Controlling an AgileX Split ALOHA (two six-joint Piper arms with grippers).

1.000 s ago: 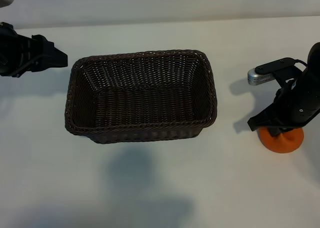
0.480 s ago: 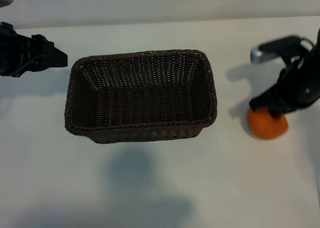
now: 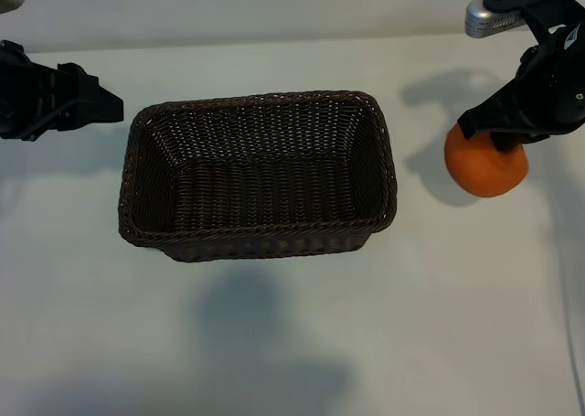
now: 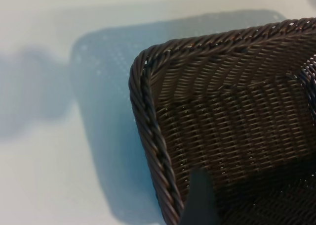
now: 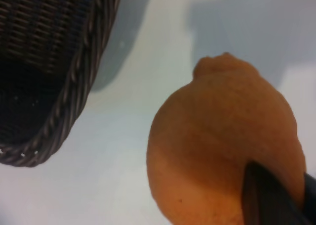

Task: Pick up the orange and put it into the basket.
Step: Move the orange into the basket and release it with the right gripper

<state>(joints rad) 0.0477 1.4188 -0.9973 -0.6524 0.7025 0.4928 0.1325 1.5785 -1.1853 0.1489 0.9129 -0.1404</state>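
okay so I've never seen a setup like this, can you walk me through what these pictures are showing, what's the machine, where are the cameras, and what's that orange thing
This is a robot with two separate arms at a white table, each ending in a gripper. One picture looks down on the whole scene from outside the rig; the other two come from small cameras on the arms' wrists.

In the middle stands a dark woven basket with nothing in it. At the overhead picture's right, the right gripper has its fingers pinched shut on the orange, a soft, round thing, and holds it above the table beside the basket. Its wrist camera shows the orange close up, with the basket's rim nearby.

At the left, the left gripper waits open beside the basket, holding nothing; its camera looks into one basket corner.
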